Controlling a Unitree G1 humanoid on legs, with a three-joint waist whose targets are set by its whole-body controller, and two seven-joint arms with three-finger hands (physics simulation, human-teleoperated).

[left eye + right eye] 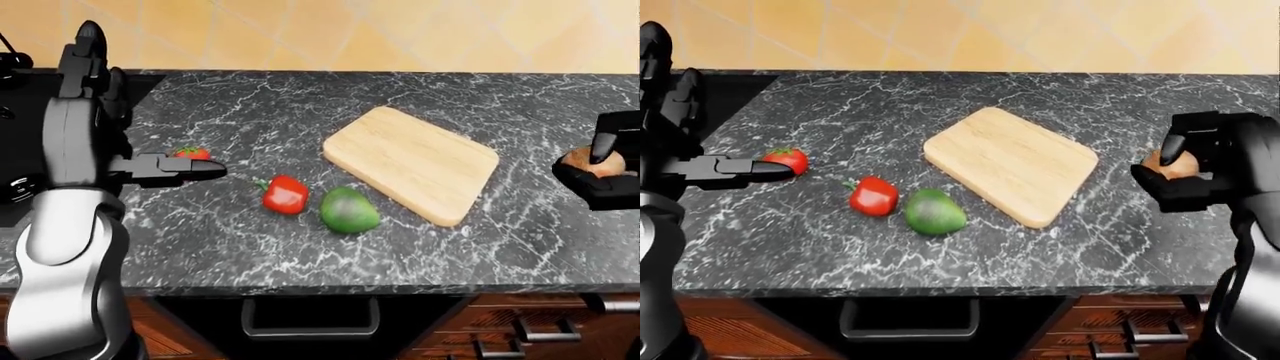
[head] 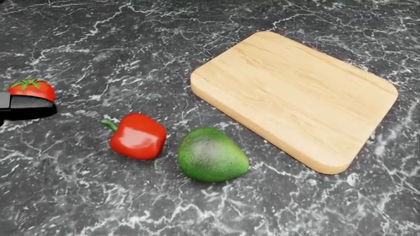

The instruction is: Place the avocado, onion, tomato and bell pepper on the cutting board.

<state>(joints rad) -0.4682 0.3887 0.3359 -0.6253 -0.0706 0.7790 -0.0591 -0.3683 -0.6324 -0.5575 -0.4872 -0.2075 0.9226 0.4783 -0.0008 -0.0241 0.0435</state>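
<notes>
The wooden cutting board lies bare on the dark marble counter. To its left are the green avocado and the red bell pepper, close together. The tomato sits further left. My left hand is open, its fingers pointing up. One finger stretches out just below the tomato, and I cannot tell if it touches. In the right-eye view, right of the board, my right hand is shut on the brown onion above the counter.
A black cooktop borders the counter on the left in the left-eye view. The counter's near edge runs above a drawer with a dark handle. A yellow tiled wall closes off the top.
</notes>
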